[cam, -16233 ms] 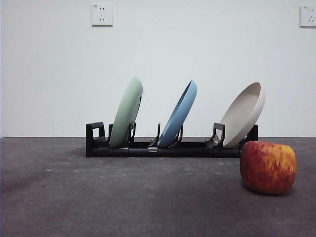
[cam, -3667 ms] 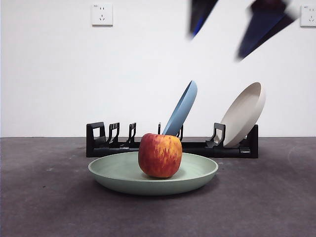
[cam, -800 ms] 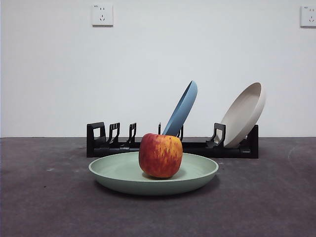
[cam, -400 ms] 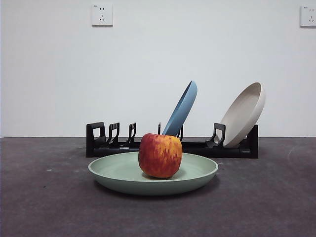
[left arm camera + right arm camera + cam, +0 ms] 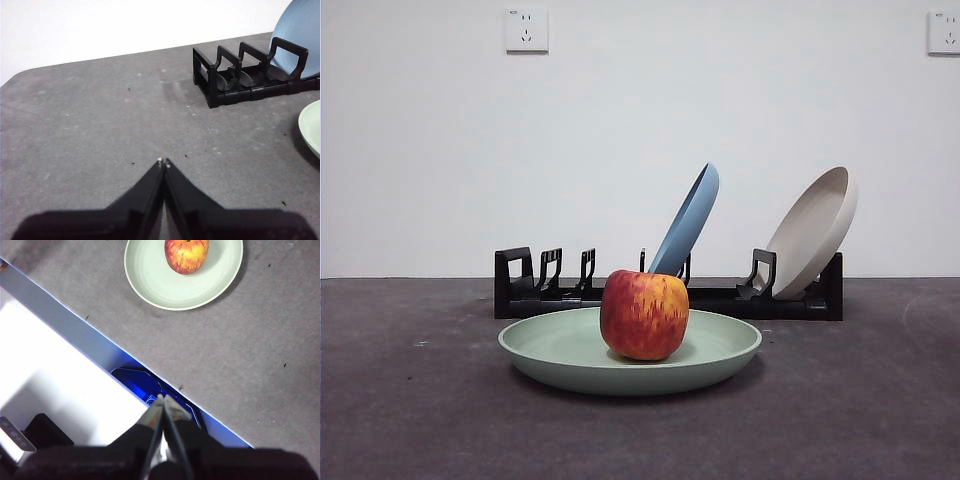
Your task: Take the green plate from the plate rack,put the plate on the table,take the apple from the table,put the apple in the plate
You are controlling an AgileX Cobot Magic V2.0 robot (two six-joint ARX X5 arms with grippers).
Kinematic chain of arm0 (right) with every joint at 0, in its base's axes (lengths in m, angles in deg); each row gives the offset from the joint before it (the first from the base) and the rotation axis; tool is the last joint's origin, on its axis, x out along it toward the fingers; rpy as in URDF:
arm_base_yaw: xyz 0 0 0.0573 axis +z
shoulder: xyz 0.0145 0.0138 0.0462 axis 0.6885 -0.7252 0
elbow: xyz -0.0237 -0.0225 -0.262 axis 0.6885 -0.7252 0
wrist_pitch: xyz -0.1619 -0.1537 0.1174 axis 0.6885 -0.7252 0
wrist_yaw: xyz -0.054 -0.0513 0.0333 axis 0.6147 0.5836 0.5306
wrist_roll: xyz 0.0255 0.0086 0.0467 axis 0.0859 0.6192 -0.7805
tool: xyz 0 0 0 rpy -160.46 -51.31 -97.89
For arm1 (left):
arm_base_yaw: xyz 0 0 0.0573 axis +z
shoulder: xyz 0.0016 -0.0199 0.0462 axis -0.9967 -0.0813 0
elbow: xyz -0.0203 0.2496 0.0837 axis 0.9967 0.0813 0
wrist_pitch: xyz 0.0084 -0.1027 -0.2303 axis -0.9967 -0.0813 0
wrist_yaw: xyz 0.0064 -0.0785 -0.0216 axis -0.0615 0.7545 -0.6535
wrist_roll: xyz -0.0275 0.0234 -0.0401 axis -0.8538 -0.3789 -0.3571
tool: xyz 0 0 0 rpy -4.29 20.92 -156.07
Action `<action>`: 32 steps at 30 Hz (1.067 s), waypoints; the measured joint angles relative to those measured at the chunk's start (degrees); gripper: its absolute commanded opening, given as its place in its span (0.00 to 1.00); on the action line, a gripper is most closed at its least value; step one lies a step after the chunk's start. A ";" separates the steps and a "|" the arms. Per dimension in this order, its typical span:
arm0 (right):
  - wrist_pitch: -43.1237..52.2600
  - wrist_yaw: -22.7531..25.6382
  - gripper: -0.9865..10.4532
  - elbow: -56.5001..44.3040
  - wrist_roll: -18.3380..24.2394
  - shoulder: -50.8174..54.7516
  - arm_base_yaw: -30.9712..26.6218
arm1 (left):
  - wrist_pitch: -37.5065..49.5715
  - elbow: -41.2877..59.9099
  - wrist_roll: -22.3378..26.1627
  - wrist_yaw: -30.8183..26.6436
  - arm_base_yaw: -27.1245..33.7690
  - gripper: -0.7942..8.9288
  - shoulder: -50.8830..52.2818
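Nothing has moved in the last second. Front view: the apple [image 5: 644, 314] sits mid-frame in the green plate [image 5: 720, 352] on the surface [image 5: 420, 420]; task looks finished. Left wrist view: left tool [image 5: 163, 162] closed, empty. Right wrist view: right tool [image 5: 161, 399] closed, empty.

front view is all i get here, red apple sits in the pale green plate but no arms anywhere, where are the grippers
Observer: The left gripper is over bare dark grey table, jaws shut, holding nothing.
Operator: and the right one
Observer: The right gripper is also shut and empty, out past the table's edge, looking down on the round red apple in the wide pale green plate.
Operator: is the apple centred in the plate
Observer: No, from above it sits off-centre, close to one side of the rim.
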 measured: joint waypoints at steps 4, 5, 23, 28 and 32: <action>0.00 0.00 0.09 0.00 0.00 0.00 0.00 | 0.00 0.00 -0.02 0.00 0.00 0.08 0.00; 0.00 0.00 0.09 0.00 0.00 0.00 0.00 | 0.00 0.00 -0.02 0.02 0.00 0.08 0.00; 6.88 -0.09 0.09 -0.24 4.98 4.13 -7.91 | 0.00 0.00 -0.04 0.02 0.00 0.08 0.00; 22.43 -9.38 0.09 -5.49 8.59 11.58 -20.33 | 0.00 0.00 -0.04 0.02 0.00 0.08 0.00; 33.18 -10.71 0.09 -15.74 11.87 19.61 -28.81 | 0.00 0.00 -0.04 0.00 0.00 0.08 0.00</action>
